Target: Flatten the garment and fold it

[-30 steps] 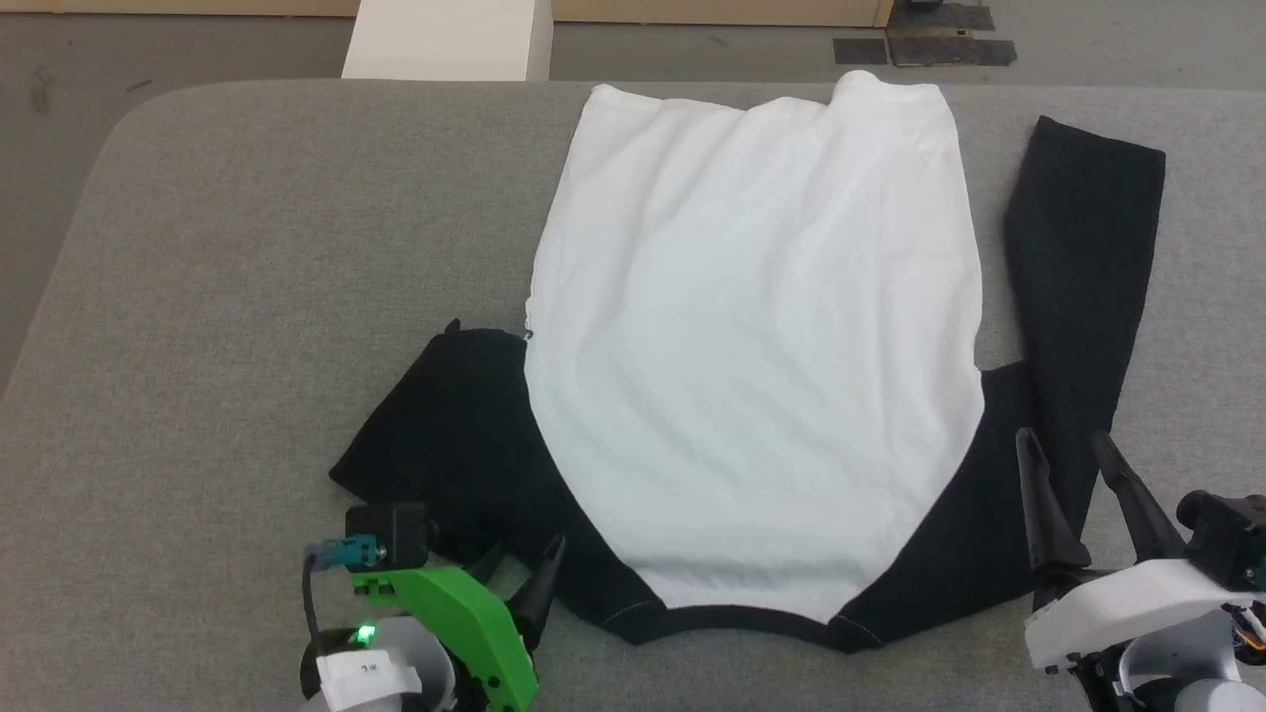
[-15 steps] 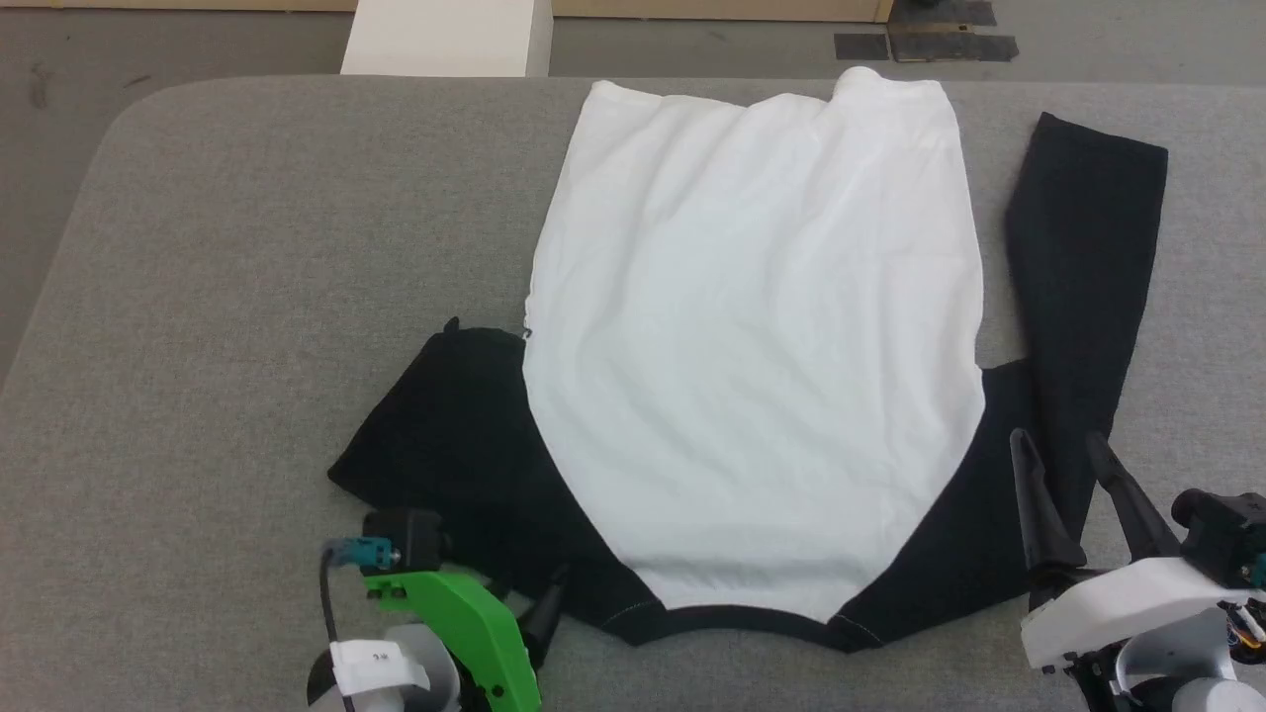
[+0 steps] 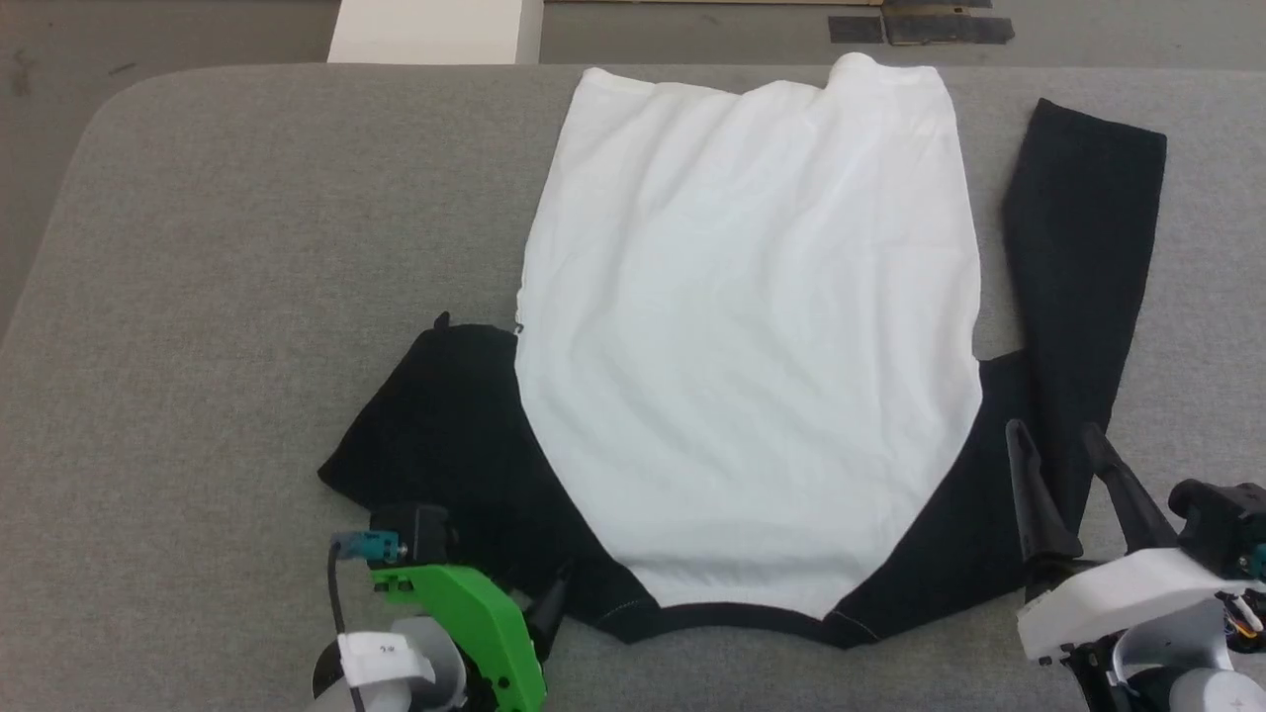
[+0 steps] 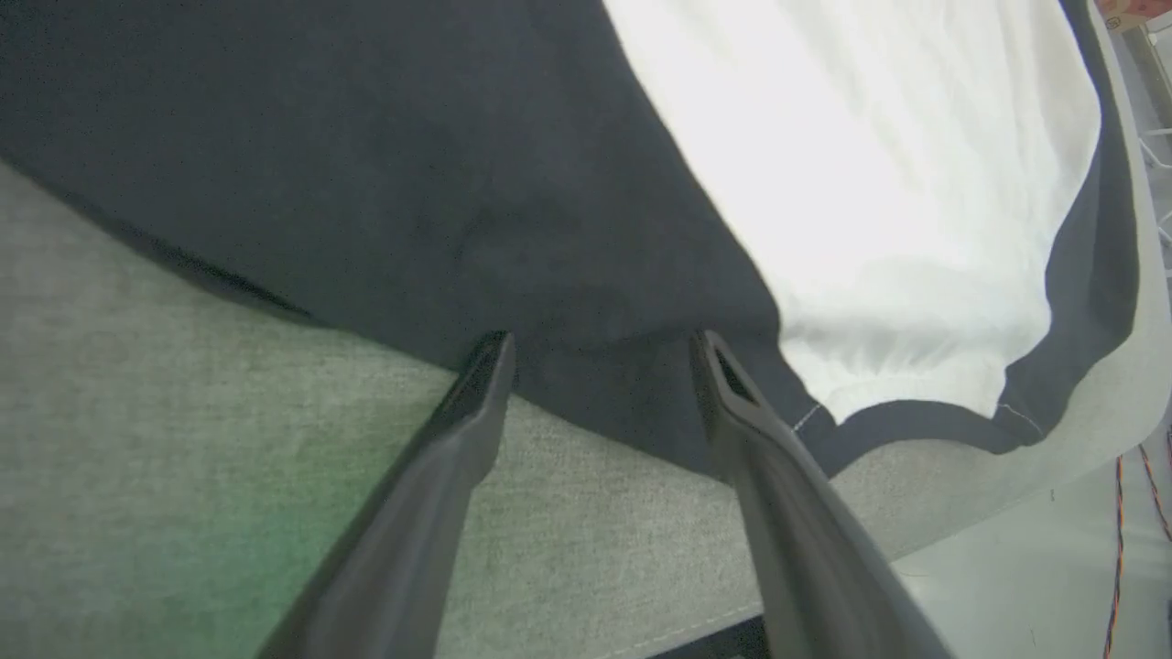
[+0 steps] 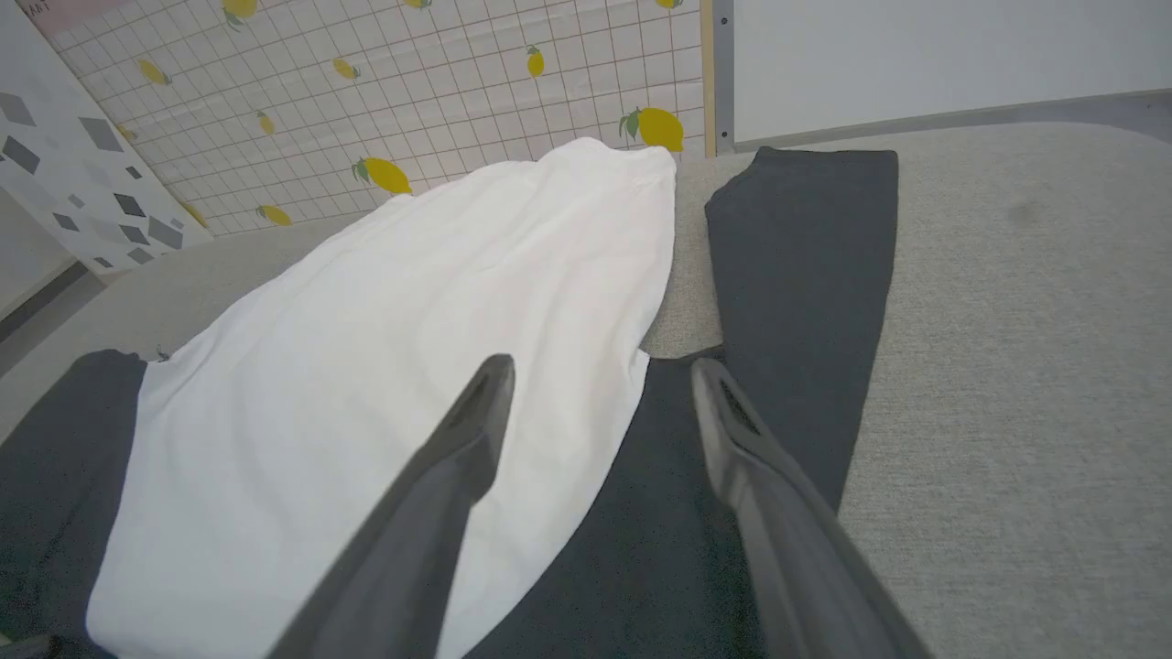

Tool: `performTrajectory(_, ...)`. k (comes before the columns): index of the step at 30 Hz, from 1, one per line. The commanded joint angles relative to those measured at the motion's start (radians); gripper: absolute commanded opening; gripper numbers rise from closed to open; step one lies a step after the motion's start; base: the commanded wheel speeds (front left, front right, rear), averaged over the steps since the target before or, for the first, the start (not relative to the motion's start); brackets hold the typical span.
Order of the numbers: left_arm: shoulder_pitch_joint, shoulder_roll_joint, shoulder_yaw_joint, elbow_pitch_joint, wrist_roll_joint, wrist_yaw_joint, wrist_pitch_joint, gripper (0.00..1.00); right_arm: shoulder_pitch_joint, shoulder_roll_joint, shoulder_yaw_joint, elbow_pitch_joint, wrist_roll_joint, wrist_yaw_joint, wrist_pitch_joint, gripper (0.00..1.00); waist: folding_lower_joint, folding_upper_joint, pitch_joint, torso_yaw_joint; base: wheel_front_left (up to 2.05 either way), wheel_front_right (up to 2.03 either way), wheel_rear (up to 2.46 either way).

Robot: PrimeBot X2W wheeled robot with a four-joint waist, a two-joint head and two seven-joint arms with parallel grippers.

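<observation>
I see the garment (image 3: 742,346) lying flat on the grey table (image 3: 247,247), collar at the near edge and white hem reaching the far edge. Its left sleeve (image 3: 435,435) is folded into a black heap towards the near edge, while the right sleeve (image 3: 1083,247) runs straight towards the far edge, just beside the body. My left gripper (image 4: 600,343) has its jaws apart, tips at the near rim of the black shoulder cloth; I cannot tell if they touch it. My right gripper (image 3: 1049,430) is also spread and holds nothing, poised above the right shoulder. Beyond the far edge there is grey floor (image 3: 198,30), a white block (image 3: 435,30) and a wall (image 5: 412,82) with a lemon print.
</observation>
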Motion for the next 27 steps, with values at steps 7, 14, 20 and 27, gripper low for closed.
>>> performTrajectory(7, -0.007, 0.009, -0.008, 0.046, 0.017, 0.07, 0.039, 1.0, -0.012, 0.0, -0.012, -0.008, 0.01, -0.002, -0.002, 1.0, 0.0, -0.0001, 0.002, -0.017, 0.0, 0.0, 0.0)
performTrajectory(14, 0.039, 0.041, 0.007, -0.044, 0.009, 0.09, 0.028, 1.0, 0.002, 0.0, -0.035, -0.013, 0.008, -0.002, 0.001, 1.0, 0.0, -0.0001, -0.022, 0.002, 0.0, 0.0, 0.0)
performTrajectory(20, 0.096, 0.098, 0.008, -0.157, 0.016, 0.135, 0.039, 1.0, 0.007, 0.0, -0.04, -0.024, 0.008, -0.002, 0.005, 1.0, 0.0, -0.0001, -0.034, 0.028, 0.0, 0.0, 0.0)
performTrajectory(27, 0.067, 0.048, 0.011, -0.116, 0.012, 0.076, -0.009, 1.0, -0.003, 0.0, -0.024, -0.033, 0.011, -0.002, 0.012, 1.0, 0.0, -0.0001, -0.02, 0.03, 0.0, 0.0, 0.0)
